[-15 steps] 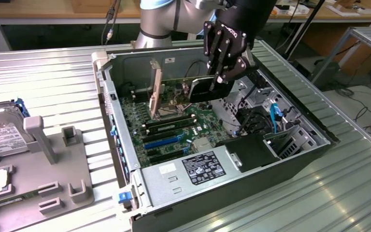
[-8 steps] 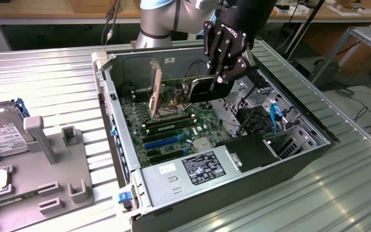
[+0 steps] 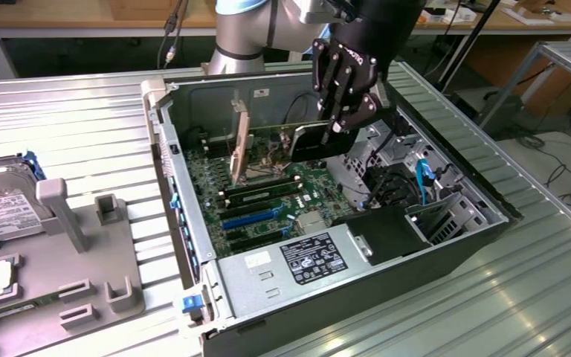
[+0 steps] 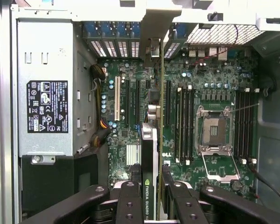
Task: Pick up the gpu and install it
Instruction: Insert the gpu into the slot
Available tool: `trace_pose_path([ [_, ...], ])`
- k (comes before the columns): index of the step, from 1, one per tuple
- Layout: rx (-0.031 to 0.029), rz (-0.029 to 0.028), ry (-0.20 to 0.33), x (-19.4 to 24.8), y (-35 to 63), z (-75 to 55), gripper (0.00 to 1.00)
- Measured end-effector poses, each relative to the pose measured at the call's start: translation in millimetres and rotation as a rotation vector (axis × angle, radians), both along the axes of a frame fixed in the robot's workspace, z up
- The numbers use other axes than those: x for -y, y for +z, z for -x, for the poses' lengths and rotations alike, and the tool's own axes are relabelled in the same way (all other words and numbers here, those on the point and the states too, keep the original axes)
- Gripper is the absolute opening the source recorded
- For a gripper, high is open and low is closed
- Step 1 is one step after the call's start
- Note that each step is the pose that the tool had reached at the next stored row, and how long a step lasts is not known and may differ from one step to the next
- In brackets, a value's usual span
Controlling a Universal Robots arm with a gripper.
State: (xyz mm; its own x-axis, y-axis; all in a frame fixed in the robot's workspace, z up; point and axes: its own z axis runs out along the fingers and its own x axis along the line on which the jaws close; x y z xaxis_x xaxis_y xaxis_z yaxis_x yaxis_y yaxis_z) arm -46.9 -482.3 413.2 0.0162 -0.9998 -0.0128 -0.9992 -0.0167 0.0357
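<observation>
Gripper [image 3: 351, 111] clamped on gpu [image 3: 311, 143] over open computer case [image 3: 178, 178].
Memory sticks [image 3: 261, 192] just below; power supply [image 3: 300, 260] at the near end.

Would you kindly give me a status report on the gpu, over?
Gripper shut on the gpu. Card on edge inside open case, over motherboard slots. No obstruction seen beneath it.
</observation>
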Motion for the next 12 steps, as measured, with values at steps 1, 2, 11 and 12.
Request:
trace_pose_path([
  [1,0.0,0.0002,0.0,-0.2,-2.2,0.0,0.27],
  [2,0.0001,0.0002,0.0,-0.2,-3.8,0.0,0.27],
  [11,0.0001,0.0001,-0.031,-10.9,-18.2,0.9,0.27],
  [12,0.0001,0.0001,-0.031,-11.1,-18.8,1.4,0.27],
])
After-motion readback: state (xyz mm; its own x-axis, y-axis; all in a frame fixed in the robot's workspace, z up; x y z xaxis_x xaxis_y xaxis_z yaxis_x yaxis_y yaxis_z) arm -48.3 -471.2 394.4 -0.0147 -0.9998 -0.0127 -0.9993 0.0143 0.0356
